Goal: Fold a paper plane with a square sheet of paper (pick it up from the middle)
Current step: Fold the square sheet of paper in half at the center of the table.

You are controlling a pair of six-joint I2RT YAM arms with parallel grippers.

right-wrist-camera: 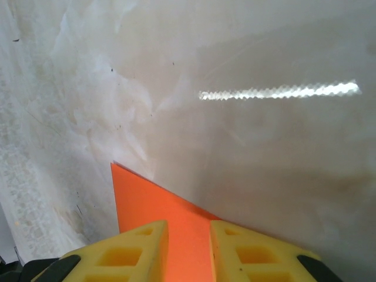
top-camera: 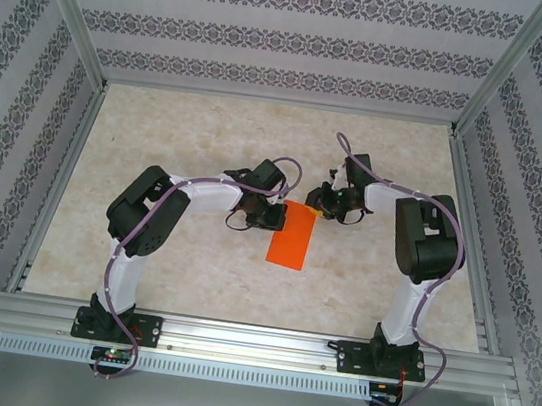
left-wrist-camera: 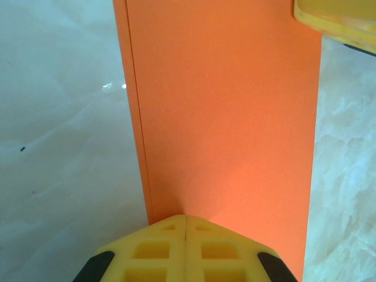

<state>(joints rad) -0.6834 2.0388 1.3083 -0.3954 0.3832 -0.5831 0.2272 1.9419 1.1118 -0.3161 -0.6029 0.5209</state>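
The square sheet of paper (top-camera: 292, 236) lies on the table folded into a bright orange rectangle, its two layers slightly offset along one long edge (left-wrist-camera: 136, 117). My left gripper (top-camera: 267, 218) is shut, and its joined yellow fingertips (left-wrist-camera: 185, 218) pinch the sheet's near edge. My right gripper (top-camera: 323, 205) stands over the sheet's far corner (right-wrist-camera: 144, 197), jaws a little apart (right-wrist-camera: 188, 229), with orange paper showing flat in the gap. One of its yellow fingers (left-wrist-camera: 338, 17) shows at the top right of the left wrist view. No paper plane shape is formed.
The pale marbled tabletop (top-camera: 210, 134) is bounded by aluminium rails (top-camera: 64, 164) and patterned walls. Both arm bases stand on the front rail (top-camera: 251, 342).
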